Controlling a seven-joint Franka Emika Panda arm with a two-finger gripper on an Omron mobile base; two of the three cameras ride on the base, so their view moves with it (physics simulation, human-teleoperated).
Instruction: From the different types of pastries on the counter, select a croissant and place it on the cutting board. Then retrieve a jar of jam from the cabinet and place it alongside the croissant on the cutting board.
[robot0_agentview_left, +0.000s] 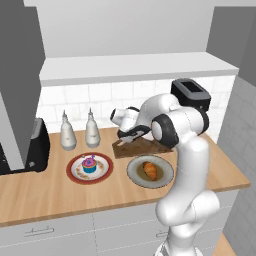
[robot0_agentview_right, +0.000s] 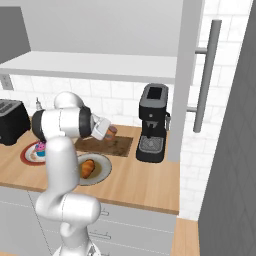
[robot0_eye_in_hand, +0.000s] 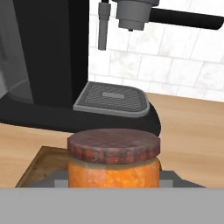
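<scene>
The cutting board (robot0_agentview_right: 107, 145) lies on the bench (robot0_agentview_left: 60, 195), just in front of the white tiled wall, and some of it is hard to see. In the left base view the arm covers only its right end and part of its back edge, and in the hand view only a dark brown corner (robot0_eye_in_hand: 41, 164) comes out at the lower left.

The jar of jam (robot0_eye_in_hand: 113, 159) is directly above the board, between the fingers of the claw (robot0_agentview_right: 111, 134). In the hand view its reddish-brown lid and orange body are large and near, but its bottom is cut off by the lower edge, so I cannot tell if it touches the board. The finger tips are also hidden behind the jar; the claw seems clenched on it, because the jar stays between them. In the right base view the jar (robot0_agentview_right: 112, 132) is only a small reddish spot next to the white hand.

The croissant (robot0_agentview_left: 149, 170) is not on the board. It lies on the round grey plate (robot0_agentview_left: 136, 176), just in front of the board. The cupcake (robot0_agentview_left: 89, 164) stands on a red-rimmed plate (robot0_agentview_left: 75, 172) to the left of the grey one. The black coffee machine (robot0_agentview_right: 152, 122) stands just to the right of the board, and its drip tray is behind the jar in the hand view.
</scene>
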